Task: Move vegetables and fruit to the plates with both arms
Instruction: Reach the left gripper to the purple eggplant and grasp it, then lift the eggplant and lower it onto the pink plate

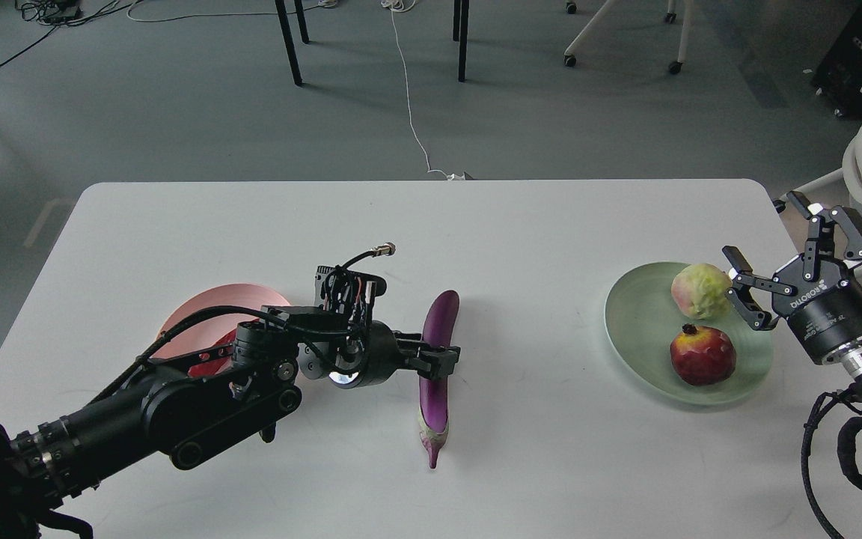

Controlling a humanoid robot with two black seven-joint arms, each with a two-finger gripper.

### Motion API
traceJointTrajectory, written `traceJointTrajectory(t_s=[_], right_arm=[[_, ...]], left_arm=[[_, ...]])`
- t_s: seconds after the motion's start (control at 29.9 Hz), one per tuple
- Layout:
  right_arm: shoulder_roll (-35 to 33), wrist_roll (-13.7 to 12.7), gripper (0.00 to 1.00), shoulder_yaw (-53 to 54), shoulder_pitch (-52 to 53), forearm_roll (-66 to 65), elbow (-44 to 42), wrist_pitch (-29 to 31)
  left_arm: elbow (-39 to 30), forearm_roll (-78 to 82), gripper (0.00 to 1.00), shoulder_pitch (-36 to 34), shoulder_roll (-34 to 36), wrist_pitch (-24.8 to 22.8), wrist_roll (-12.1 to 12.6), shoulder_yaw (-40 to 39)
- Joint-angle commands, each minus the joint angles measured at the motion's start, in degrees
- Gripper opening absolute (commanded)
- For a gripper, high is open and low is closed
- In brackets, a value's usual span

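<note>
The purple eggplant (440, 329) lies lengthwise on the white table near its middle, pale tip toward me. My left gripper (442, 361) reaches in from the left and its fingers are closed around the eggplant's middle. The pink plate (214, 305) sits behind my left arm. A bit of the red chili pepper (206, 364) shows on it, mostly hidden by the arm. The mint green plate (640, 329) at the right holds the yellow-green fruit (700, 290) and the pomegranate (702, 355). My right gripper (769, 233) is wide open and empty, just right of the yellow-green fruit.
The table's right edge (783, 247) runs close beside the green plate and under my right gripper. Chair and table legs (289, 41) and a white cable (408, 97) are on the floor beyond the table's far edge.
</note>
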Motion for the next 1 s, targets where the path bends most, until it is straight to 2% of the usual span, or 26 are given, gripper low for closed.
traceJointTrajectory(t_s=[0.0, 0.13, 0.3, 0.47, 0.64, 0.87, 0.97], right_arm=[[0.0, 0.0, 0.98, 0.0, -0.06, 0.0, 0.0, -0.06], [0.0, 0.0, 0.98, 0.0, 0.03, 0.0, 0.0, 0.03], [0.0, 0.0, 0.98, 0.0, -0.06, 0.0, 0.0, 0.03], [0.0, 0.0, 0.98, 0.0, -0.06, 0.0, 0.0, 0.03], [0.0, 0.0, 0.98, 0.0, 0.03, 0.0, 0.0, 0.03], [0.0, 0.0, 0.98, 0.09, 0.03, 0.0, 0.0, 0.03], [0.0, 0.0, 0.98, 0.09, 0.03, 0.0, 0.0, 0.03]], left_arm=[[-0.08, -0.18, 0.3, -0.02, -0.61, 0.17, 0.54, -0.04], [-0.87, -0.62, 0.23, -0.28, -0.96, 0.17, 1.06, -0.31], [-4.38, -2.1, 0.23, -2.29, 0.36, -0.26, 1.51, -2.06], [-11.58, -5.27, 0.23, -8.09, 8.16, -2.51, 0.19, -2.5], [-15.9, -5.19, 0.23, -9.16, 19.32, -2.51, -6.65, -2.24], [-16.08, -2.04, 0.23, -8.19, 34.0, -2.51, -16.05, 1.35], [-15.99, 3.67, 0.23, -8.1, 37.62, -2.51, -20.01, 3.91]])
